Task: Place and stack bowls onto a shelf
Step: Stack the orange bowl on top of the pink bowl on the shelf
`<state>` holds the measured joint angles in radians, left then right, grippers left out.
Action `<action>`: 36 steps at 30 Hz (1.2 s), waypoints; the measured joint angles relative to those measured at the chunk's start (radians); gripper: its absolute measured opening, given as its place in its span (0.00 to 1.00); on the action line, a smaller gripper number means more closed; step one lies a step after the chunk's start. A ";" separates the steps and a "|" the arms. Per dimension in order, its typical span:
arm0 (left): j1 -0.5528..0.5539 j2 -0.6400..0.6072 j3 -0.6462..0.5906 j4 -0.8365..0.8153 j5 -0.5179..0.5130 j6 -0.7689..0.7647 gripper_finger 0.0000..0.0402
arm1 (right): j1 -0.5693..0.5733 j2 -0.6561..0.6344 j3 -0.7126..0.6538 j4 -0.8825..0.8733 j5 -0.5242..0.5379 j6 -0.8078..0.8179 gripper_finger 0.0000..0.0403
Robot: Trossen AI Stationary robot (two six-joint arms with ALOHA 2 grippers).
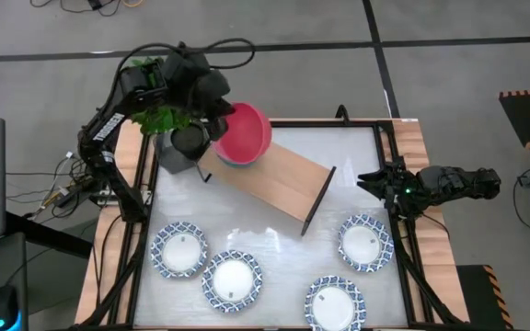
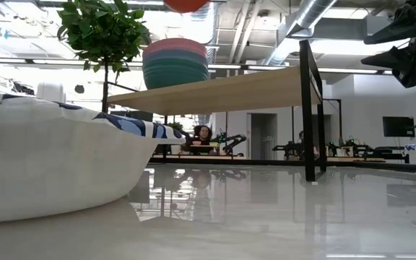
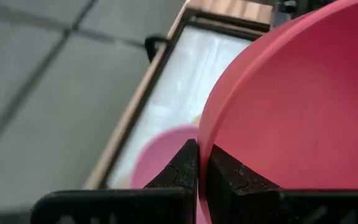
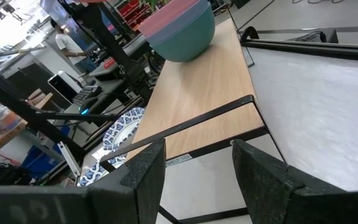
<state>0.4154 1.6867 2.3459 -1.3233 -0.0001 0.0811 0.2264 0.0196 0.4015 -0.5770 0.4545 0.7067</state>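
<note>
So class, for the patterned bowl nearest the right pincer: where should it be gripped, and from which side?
Grip the rim of the patterned bowl, coming from above on its edge nearest the right pincer. It sits upright and open, so one finger can probably go inside the thin wall and one outside.

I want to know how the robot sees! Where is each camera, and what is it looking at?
High: above, looking straight down; both arms, shelf.
Low: at tabletop height, looking across; bowl stack on the shelf.
Left wrist: behind the left gripper, clamped on the red bowl.
Right wrist: behind the open right gripper, facing the shelf.
Shared: high and left wrist both show the red bowl.
</note>
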 joint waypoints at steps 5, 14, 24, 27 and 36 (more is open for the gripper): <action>0.006 0.000 0.000 0.001 -0.004 0.241 0.00 | 0.000 0.000 0.000 0.000 0.000 0.001 0.53; 0.093 0.000 -0.047 0.012 0.001 0.514 0.00 | 0.000 0.000 0.000 0.001 0.110 0.003 0.53; 0.161 0.076 -0.059 0.004 0.014 0.684 0.00 | 0.000 0.000 0.000 0.001 0.152 0.053 0.53; 0.174 0.103 -0.059 0.003 0.015 0.723 0.00 | 0.000 0.000 0.000 0.001 0.176 0.054 0.53; 0.185 0.152 -0.059 -0.038 -0.001 0.841 0.00 | 0.000 0.000 0.000 0.001 0.253 0.065 0.53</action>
<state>0.5999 1.8385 2.2868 -1.3613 -0.0011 0.9220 0.2264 0.0193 0.4015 -0.5757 0.7078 0.7713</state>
